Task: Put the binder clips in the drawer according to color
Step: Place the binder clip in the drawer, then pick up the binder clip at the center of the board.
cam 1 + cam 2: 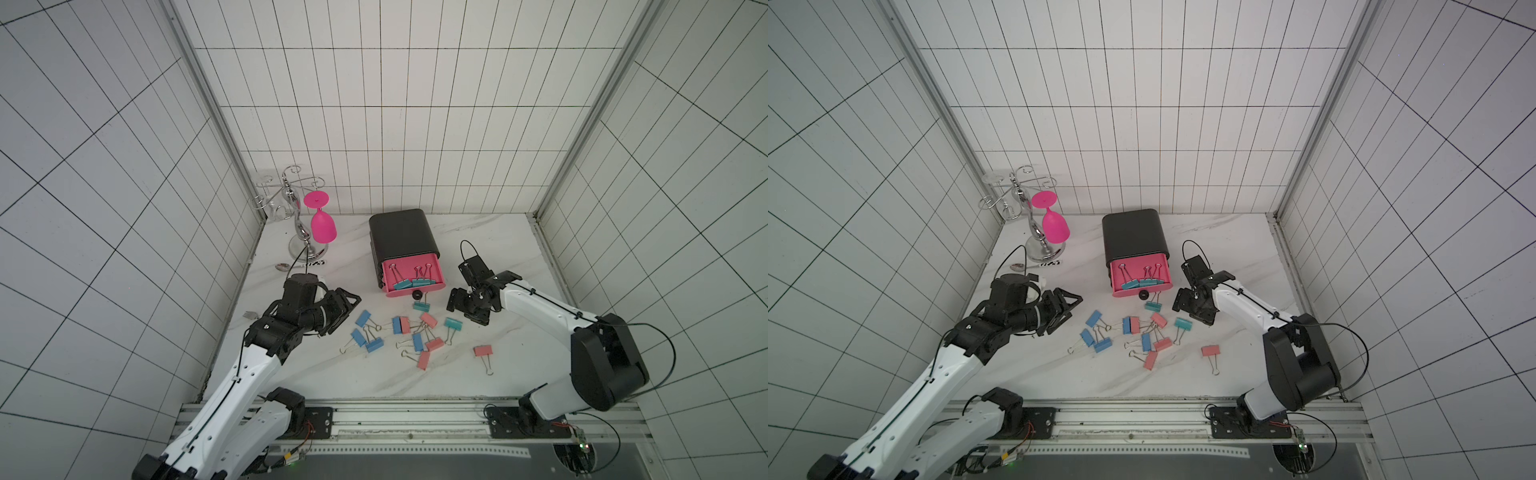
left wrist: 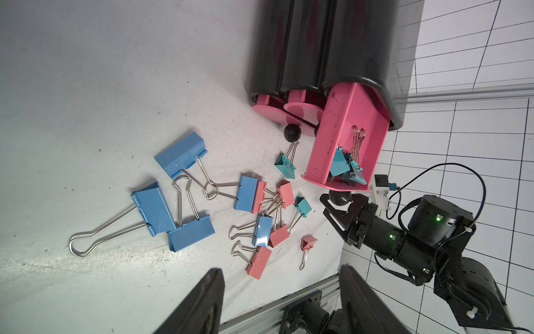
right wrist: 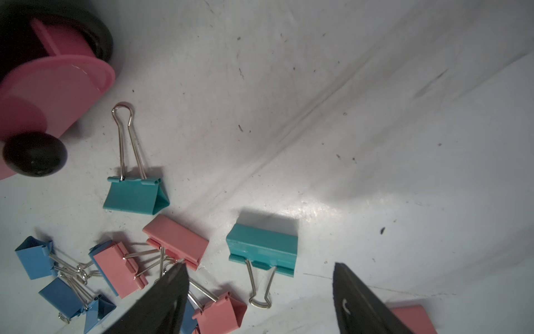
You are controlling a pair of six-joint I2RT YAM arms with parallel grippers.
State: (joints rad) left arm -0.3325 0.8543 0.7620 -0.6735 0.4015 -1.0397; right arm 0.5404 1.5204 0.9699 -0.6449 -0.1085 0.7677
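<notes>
Two tools are held over the white surface point(image 1: 490, 232); the left tool point(image 1: 347, 313) is spread wide and empty, beside the blue binder clips point(image 1: 363, 318); pink binder clips point(image 1: 428, 320) are mixed in next to them; behind the pile, the top drawer point(image 1: 439, 270) of the black chest point(image 1: 401, 232) is pulled out, with teal binder clips point(image 1: 419, 283) laid inside; two loose teal clips point(image 1: 453, 323) are seen in front; the right tool point(image 1: 465, 311) is spread wide, with nothing in it.
</notes>
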